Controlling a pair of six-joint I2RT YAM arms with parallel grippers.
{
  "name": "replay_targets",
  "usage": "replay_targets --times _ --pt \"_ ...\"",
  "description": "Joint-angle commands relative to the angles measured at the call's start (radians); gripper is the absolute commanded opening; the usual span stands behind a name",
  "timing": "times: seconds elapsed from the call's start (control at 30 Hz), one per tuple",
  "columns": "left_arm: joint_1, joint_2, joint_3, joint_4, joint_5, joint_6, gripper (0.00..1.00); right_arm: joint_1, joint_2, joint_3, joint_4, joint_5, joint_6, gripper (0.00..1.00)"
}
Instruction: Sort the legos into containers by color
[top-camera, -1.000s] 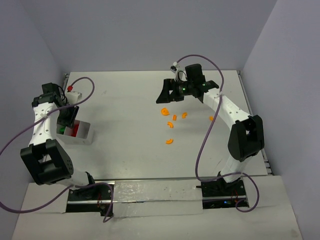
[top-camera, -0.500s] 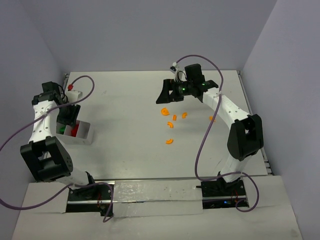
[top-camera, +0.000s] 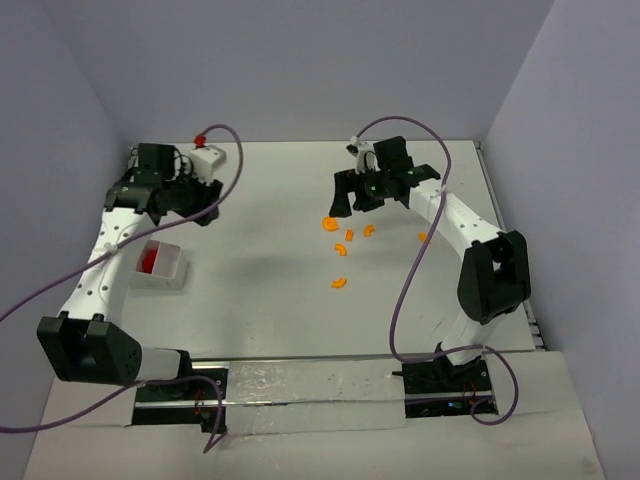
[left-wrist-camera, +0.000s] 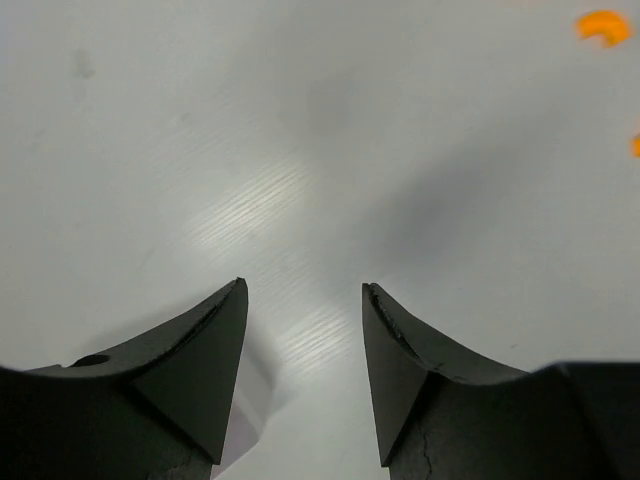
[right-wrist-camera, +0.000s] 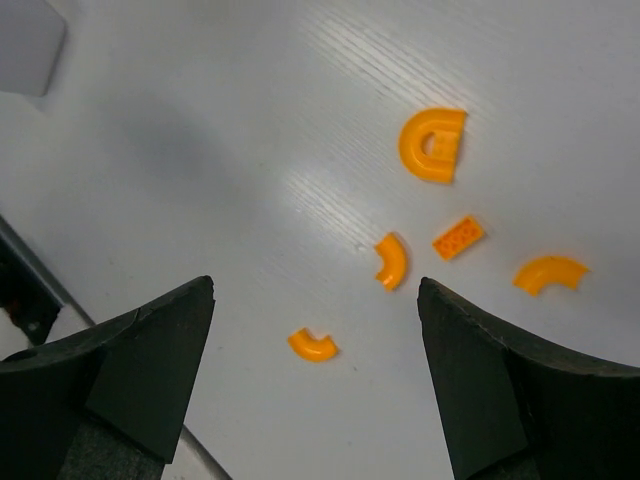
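Note:
Several orange legos (top-camera: 342, 247) lie scattered at the table's centre-right: a half-disc (right-wrist-camera: 433, 145), a small block (right-wrist-camera: 459, 238) and curved pieces (right-wrist-camera: 313, 345). My right gripper (top-camera: 356, 198) hovers just behind them, open wide and empty (right-wrist-camera: 315, 285); one curved piece lies below the gap. The white tray (top-camera: 172, 268) of containers sits at the left with red legos (top-camera: 150, 262) in it. My left gripper (top-camera: 205, 203) is behind and to the right of the tray, open with nothing between its fingers (left-wrist-camera: 303, 290), over bare table. Two orange legos (left-wrist-camera: 603, 25) show at that view's far right.
One orange piece (top-camera: 423, 237) lies apart beside the right arm's forearm. Purple cables loop over both arms. The table ends at walls at the back, left and right.
My left arm has swung from over the tray to the back and right, its jaws opening wider. My right gripper has shifted slightly toward the orange pieces.

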Motion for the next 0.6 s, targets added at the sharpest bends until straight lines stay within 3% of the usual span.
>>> replay_targets --times 0.0,0.13,0.17,0.37,0.57 --pt "-0.12 0.067 -0.049 0.205 0.101 -0.188 0.59 -0.067 -0.065 -0.036 -0.042 0.095 -0.045 0.88" --pt "-0.207 0.183 -0.02 0.384 0.143 -0.384 0.58 -0.12 -0.067 -0.066 -0.053 0.14 -0.045 0.87" --pt "-0.285 0.266 0.01 0.454 0.102 -0.437 0.57 -0.141 -0.068 -0.077 -0.055 0.151 -0.044 0.87" --pt "-0.456 0.55 0.235 0.445 -0.124 -0.582 0.52 -0.22 -0.08 -0.085 -0.069 0.171 -0.044 0.86" --pt "-0.507 0.789 0.4 0.421 -0.176 -0.732 0.44 -0.298 -0.079 -0.109 -0.084 0.239 -0.076 0.85"
